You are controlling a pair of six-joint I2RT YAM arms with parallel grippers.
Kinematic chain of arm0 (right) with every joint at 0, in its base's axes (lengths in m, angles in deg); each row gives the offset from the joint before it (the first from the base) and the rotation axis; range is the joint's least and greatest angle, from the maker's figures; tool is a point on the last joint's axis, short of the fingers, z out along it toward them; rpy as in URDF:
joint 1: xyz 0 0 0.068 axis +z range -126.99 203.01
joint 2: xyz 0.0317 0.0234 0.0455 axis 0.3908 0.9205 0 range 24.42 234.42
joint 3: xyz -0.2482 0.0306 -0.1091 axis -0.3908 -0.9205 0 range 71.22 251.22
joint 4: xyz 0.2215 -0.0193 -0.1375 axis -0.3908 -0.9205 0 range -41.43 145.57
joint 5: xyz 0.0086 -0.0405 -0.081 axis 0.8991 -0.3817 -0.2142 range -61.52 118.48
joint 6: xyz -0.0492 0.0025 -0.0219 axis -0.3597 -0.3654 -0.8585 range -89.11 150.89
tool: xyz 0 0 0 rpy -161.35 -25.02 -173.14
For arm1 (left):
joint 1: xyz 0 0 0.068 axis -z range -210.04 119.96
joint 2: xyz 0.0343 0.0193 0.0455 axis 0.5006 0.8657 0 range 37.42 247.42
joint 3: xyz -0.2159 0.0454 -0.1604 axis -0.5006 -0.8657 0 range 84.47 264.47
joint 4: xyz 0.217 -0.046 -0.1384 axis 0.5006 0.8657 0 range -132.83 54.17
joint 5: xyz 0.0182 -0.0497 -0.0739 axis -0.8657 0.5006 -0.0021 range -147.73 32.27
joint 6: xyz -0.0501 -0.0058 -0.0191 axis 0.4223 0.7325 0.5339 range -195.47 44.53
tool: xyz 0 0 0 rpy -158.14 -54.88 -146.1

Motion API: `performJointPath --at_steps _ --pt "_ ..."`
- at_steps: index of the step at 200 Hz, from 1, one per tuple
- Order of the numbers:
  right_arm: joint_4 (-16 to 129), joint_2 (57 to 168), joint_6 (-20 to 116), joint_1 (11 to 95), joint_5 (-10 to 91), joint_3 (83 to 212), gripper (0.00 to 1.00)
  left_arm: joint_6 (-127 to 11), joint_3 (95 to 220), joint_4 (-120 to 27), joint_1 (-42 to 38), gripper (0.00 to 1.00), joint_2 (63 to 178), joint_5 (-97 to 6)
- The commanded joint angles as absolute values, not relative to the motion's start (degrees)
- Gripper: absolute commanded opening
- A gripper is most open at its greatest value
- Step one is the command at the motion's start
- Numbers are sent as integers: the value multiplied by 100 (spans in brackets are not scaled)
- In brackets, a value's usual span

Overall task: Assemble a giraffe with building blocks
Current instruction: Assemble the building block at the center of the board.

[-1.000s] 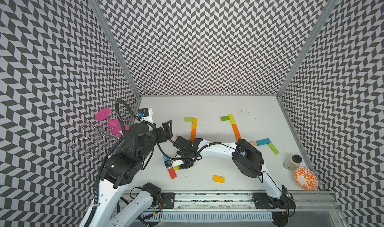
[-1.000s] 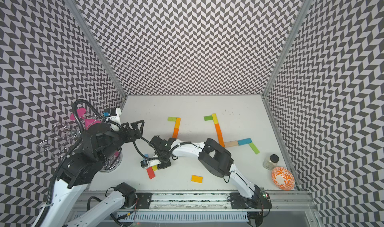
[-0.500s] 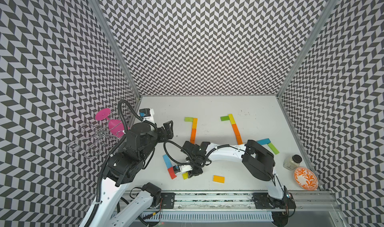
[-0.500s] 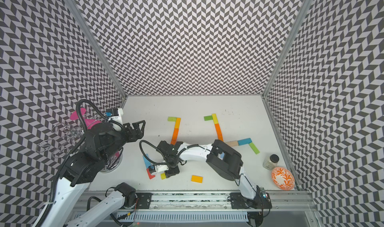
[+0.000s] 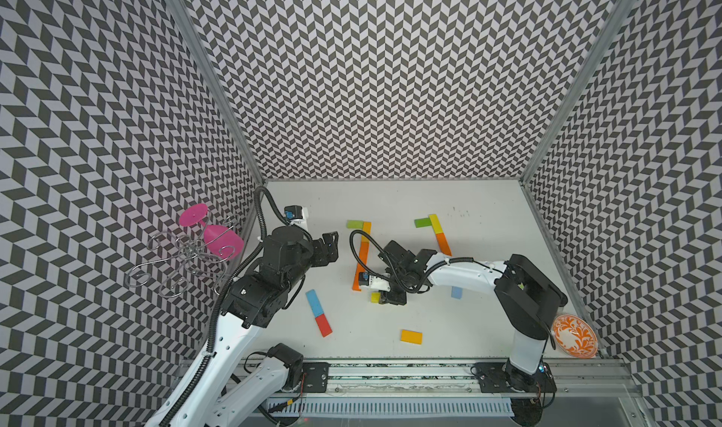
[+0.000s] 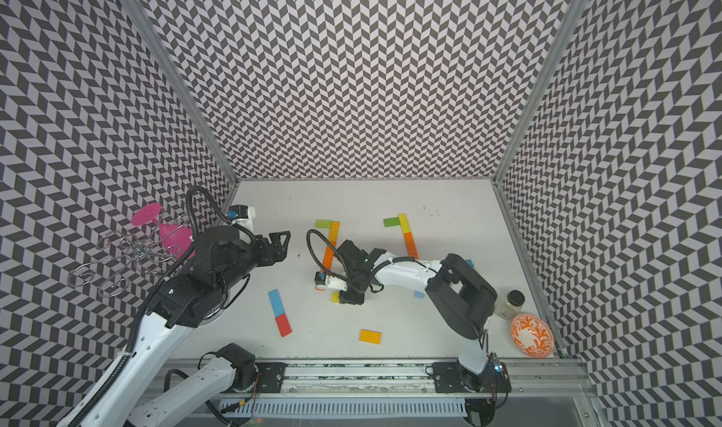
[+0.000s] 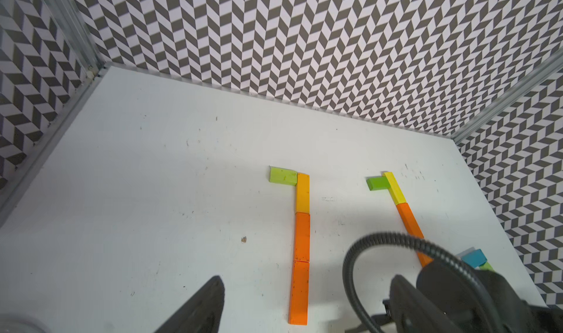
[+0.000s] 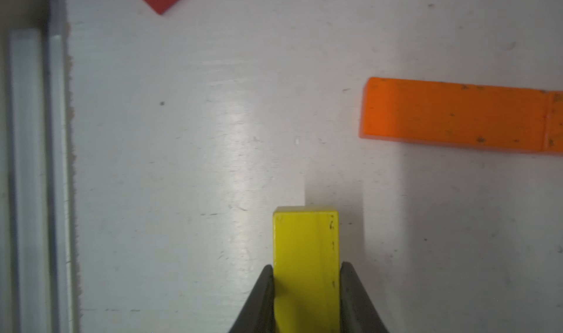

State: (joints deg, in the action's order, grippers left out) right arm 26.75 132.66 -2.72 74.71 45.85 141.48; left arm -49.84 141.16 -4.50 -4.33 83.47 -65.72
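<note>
The white desk (image 5: pixel 469 327) carries everything, and two flat block figures are laid out on it. The left pincer (image 6: pixel 279 241) hangs released and empty, well apart from any block. The right pincer (image 8: pixel 306 266) is clenched on the yellow block (image 8: pixel 304 240), one pad on each long side, so it is grasping the task's piece.

The long orange row (image 8: pixel 454 115) is the neck of the nearer figure. Its free end lies ahead of the right pincer's tips and off to one side, near but not touching. The blue block (image 5: pixel 314 302) and red block (image 5: pixel 324 324) lie end to end, further out on the opposite side of the pincer from the row. An amber block (image 5: pixel 411 336) lies loose, apart from the pincer.

The yellow block is about the same size as the other blocks here. About half its length sticks out beyond the fingertips, in line with the fingers. It seems to ride just clear of the desk, judging by its offset shadow, though the close view does not settle that.

I judge it to be light, rigid painted wood. It won't crush, but its smooth faces could let it slip or twist. The best hold is across the narrow width near mid-length, as the pincer has it now, which leaves the free end exposed for butting against the orange row.
</note>
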Motion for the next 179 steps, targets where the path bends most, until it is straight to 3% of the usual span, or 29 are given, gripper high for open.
performJointPath --at_steps 1,86,179 --pt "3114 13550 157 7515 4351 14428 18 -4808 13909 -593 -489 86 8251 -6304" --pt "3009 14130 965 7514 3970 14847 18 -4186 12898 -183 -535 84 7328 -5048" --pt "2590 14244 596 7736 3938 15008 23 -4101 12607 -65 -539 84 7100 -5025"
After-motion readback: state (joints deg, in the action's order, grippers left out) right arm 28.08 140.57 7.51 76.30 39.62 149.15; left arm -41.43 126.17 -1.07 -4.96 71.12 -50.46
